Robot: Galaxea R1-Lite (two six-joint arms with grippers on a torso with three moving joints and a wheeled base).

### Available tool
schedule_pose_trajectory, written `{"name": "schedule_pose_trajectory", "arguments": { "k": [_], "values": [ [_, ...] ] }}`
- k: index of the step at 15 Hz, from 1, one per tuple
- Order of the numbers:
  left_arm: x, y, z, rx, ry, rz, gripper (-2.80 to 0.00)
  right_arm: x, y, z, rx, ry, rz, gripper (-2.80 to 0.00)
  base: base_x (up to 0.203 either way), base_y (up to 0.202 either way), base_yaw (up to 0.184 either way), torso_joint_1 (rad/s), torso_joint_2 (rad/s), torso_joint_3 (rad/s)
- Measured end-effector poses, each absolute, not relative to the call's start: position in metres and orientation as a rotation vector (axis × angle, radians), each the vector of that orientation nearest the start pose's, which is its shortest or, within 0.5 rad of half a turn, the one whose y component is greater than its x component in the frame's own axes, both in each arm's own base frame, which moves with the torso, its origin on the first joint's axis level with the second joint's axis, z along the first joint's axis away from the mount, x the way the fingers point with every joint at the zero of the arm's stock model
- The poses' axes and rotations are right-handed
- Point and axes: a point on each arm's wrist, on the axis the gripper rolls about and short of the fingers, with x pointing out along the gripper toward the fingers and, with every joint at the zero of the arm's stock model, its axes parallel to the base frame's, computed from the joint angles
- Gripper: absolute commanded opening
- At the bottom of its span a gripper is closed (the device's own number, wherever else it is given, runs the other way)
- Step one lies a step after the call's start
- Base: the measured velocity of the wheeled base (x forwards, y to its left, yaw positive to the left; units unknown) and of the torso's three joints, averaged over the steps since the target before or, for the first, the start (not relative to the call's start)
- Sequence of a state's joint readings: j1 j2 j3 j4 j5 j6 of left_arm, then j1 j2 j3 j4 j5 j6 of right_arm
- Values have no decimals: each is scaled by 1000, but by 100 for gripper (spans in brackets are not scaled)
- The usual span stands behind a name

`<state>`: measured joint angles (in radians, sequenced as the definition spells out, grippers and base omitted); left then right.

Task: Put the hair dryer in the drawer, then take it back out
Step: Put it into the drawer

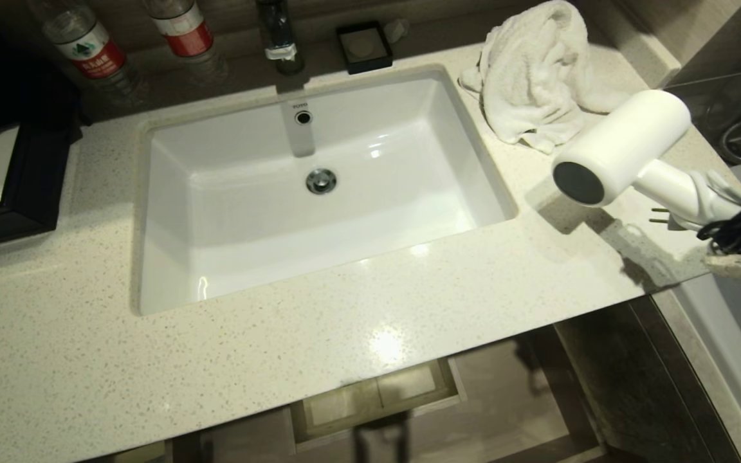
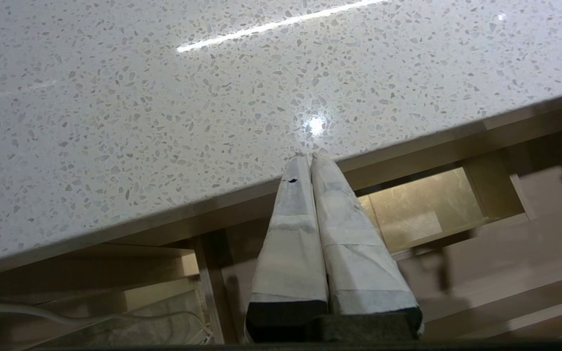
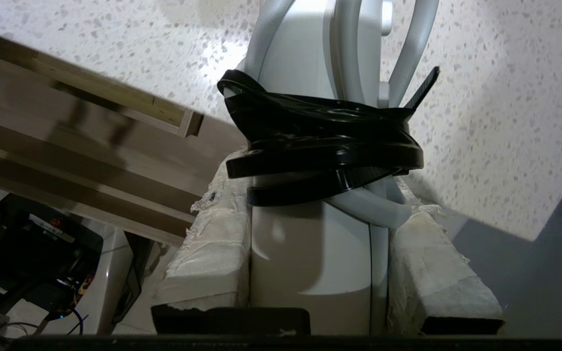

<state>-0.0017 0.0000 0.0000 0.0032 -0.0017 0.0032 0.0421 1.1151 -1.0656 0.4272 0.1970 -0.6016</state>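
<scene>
hair dryer (image 1: 628, 145) hangs in the air over the right end of the speckled stone countertop (image 1: 345, 321), its short white barrel tilted with the dark grey round end facing toward the sink and down. its white handle runs off to the right, where the right gripper (image 3: 317, 273) clamps it; in the right wrist view both tape-wrapped fingers (image 3: 208, 263) press against the sides of the handle, just behind the looped white cord and its black tie (image 3: 325, 146). the plug prongs (image 1: 660, 215) stick out beside the handle, above the counter edge.

behind the dryer a crumpled white towel (image 1: 538, 71) lies on the counter, near the back right corner of the white undermount sink (image 1: 319, 186). two water bottles (image 1: 87, 45) with red labels, a dark faucet (image 1: 278, 35) and a small black soap dish (image 1: 364, 46) stand along the back.

below the counter's front edge the drawer (image 1: 377, 399) stands pulled out, light wood with a boxed cutout inside; it looks empty, though only part of it shows past the counter lip.

the left gripper (image 2: 310, 161) sits low by the counter's front edge, its wrapped fingers (image 2: 291, 243) pressed together with nothing between them, pointing at the lip above the drawer.
</scene>
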Motion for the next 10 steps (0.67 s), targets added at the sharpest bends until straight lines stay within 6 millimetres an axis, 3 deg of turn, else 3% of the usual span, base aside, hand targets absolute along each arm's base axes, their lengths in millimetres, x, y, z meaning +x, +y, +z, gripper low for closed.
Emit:
{"name": "schedule_pose_trajectory", "arguments": {
  "k": [4,10],
  "values": [
    [-23,0,75,4,3,-3,-280,90,9,276,-522,343,350,-280,0,0,0,-46,59,-4],
    [-23,0,75,4,3,-3,-280,40,6,257,-446,211,288,-280,0,0,0,-348,278,-58]
  ]
}}
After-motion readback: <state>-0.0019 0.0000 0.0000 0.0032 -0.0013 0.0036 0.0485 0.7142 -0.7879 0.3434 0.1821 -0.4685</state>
